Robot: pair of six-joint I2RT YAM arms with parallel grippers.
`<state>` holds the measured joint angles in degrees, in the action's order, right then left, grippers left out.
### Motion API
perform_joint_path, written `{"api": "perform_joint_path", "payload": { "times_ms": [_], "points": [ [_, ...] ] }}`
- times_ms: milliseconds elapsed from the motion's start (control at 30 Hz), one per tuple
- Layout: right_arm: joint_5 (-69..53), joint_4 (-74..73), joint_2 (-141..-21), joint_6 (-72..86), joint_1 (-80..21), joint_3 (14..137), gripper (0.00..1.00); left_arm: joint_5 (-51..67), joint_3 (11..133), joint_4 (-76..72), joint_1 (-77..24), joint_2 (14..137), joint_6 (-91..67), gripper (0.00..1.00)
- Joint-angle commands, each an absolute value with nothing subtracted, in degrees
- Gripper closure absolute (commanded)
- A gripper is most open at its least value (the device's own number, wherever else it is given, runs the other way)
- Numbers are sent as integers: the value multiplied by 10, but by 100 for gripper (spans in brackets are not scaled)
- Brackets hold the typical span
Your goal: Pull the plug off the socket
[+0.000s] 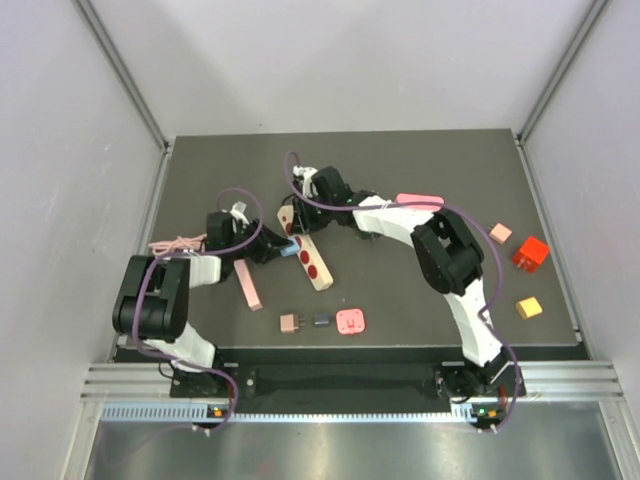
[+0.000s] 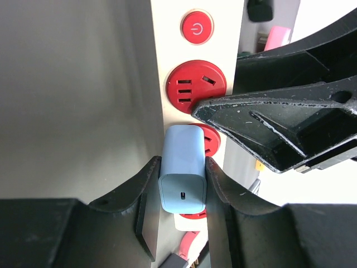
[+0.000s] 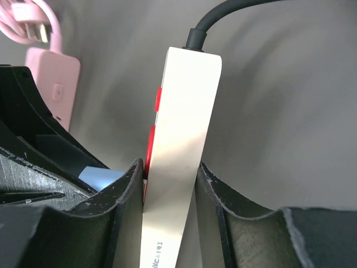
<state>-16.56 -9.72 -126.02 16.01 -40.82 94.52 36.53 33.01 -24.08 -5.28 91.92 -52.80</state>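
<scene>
The right end effector (image 3: 170, 190) clamps the power strip (image 3: 181, 111) steady so the left end effector (image 2: 183, 187), gripping the blue plug (image 2: 182, 151), can pull.

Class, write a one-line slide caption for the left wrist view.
Left gripper clamped on the pale blue plug, which sits in a red socket of the cream power strip.

Surface: dark grey table (image 1: 400, 300), matt finish.
Centre: cream power strip (image 1: 315, 265) with red sockets, lying diagonally.
Left: coiled pink cable (image 1: 178, 243); pink bar (image 1: 248, 284) near the strip, apart from it.
Near edge: tan adapter (image 1: 288, 323), dark adapter (image 1: 321, 320), pink adapter (image 1: 350, 321), in a row.
Right: peach block (image 1: 500, 233), red block (image 1: 530, 253), yellow block (image 1: 528, 307), apart.
Far right of centre: pink flat piece (image 1: 420, 201).
</scene>
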Motion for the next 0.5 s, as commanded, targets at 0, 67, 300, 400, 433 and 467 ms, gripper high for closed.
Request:
{"api": "perform_joint_path", "payload": {
  "times_ms": [0, 67, 300, 400, 433, 467],
  "points": [
    [100, -140, -1279, 42, -349, 964, 100, 386, 321, -217, -10, 854, -513, 100],
    [121, -150, -1285, 42, -355, 976, 100, 384, 324, -199, -4, 843, -505, 100],
    [178, -180, -1309, 57, -372, 1015, 100, 375, 326, -164, -4, 810, -493, 100],
    [151, -187, -1315, 80, -364, 1023, 100, 377, 326, -162, -4, 805, -487, 100],
    [150, -190, -1314, 83, -361, 1022, 100, 376, 325, -162, -4, 803, -483, 100],
    [153, -191, -1314, 87, -362, 1023, 100, 375, 324, -161, -4, 802, -481, 100]
  ]
}}
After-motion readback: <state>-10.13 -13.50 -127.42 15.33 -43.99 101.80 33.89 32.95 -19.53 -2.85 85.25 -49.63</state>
